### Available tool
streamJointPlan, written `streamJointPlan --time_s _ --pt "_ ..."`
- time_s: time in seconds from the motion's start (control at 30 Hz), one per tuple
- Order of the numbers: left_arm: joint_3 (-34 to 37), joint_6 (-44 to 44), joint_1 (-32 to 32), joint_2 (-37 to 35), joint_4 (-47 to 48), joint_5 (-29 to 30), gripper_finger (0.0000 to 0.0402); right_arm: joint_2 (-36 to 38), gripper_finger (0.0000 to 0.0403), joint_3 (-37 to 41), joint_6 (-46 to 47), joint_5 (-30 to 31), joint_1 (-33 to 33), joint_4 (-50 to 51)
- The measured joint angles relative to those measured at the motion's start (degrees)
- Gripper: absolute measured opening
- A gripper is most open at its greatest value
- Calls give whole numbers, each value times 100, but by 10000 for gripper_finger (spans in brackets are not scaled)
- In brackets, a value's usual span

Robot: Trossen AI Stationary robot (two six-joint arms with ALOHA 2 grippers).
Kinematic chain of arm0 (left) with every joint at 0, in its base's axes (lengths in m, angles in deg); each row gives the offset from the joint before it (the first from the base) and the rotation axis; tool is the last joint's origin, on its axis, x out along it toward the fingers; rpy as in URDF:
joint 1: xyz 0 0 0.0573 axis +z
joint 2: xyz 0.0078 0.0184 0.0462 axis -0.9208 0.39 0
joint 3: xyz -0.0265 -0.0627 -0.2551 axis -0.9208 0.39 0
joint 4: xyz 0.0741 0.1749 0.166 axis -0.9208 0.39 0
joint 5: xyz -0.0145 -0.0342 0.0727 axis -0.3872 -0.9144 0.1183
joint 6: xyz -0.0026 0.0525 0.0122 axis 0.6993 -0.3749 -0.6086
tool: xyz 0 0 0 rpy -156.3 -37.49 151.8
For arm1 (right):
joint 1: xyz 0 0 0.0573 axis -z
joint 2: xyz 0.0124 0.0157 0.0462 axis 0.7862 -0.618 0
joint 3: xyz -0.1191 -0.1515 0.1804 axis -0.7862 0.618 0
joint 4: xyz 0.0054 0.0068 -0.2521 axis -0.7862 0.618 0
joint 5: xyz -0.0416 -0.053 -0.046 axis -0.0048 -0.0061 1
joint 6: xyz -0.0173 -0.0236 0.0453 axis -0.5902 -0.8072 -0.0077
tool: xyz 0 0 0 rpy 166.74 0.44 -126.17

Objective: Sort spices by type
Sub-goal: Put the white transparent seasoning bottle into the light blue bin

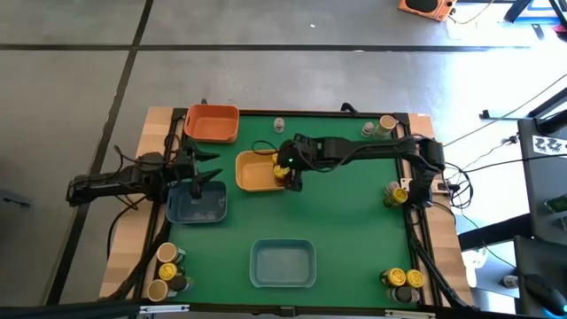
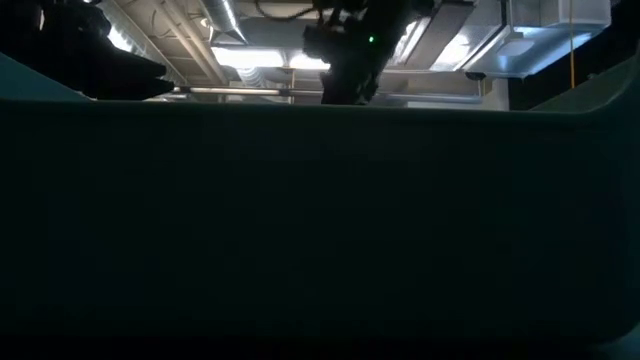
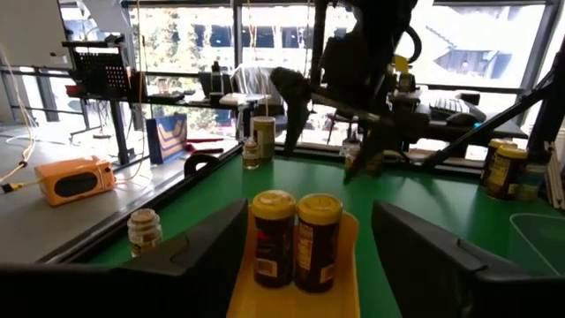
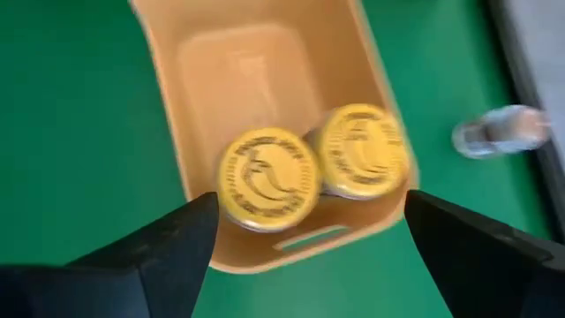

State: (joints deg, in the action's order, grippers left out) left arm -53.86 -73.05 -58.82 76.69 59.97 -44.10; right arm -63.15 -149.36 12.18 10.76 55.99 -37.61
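Approx. a sixth done, judged: two yellow-lidded dark spice jars (image 4: 269,179) are stood touching in the yellow plastic tray (image 1: 251,175) at desk centre; the rest are left in clusters at approx. 2, 3, 5 and 7 o'clock (image 1: 166,271). The right end effector (image 4: 309,243) is held over the tray's 3 o'clock end, fingers spread, nothing gripped. The left end effector (image 1: 205,173) is parked above the blue tray (image 1: 197,209) at 9 o'clock, fingers part open.

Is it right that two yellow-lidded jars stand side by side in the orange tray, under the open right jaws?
Not quite. The two yellow-lidded jars stand in the yellow tray, not the orange tray, which the high view shows farther back. The right wrist view shows them side by side below the open right gripper.
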Motion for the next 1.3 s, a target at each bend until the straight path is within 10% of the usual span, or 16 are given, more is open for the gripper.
streamJointPlan --time_s 0.63,1.3 --pt "0 -15 4 -2 -4 2 241 745 360 224 822 1768 772 1821" --pt "0 -22 4 -2 -4 2 241 779 360 595 -364 1275 3246 1858"
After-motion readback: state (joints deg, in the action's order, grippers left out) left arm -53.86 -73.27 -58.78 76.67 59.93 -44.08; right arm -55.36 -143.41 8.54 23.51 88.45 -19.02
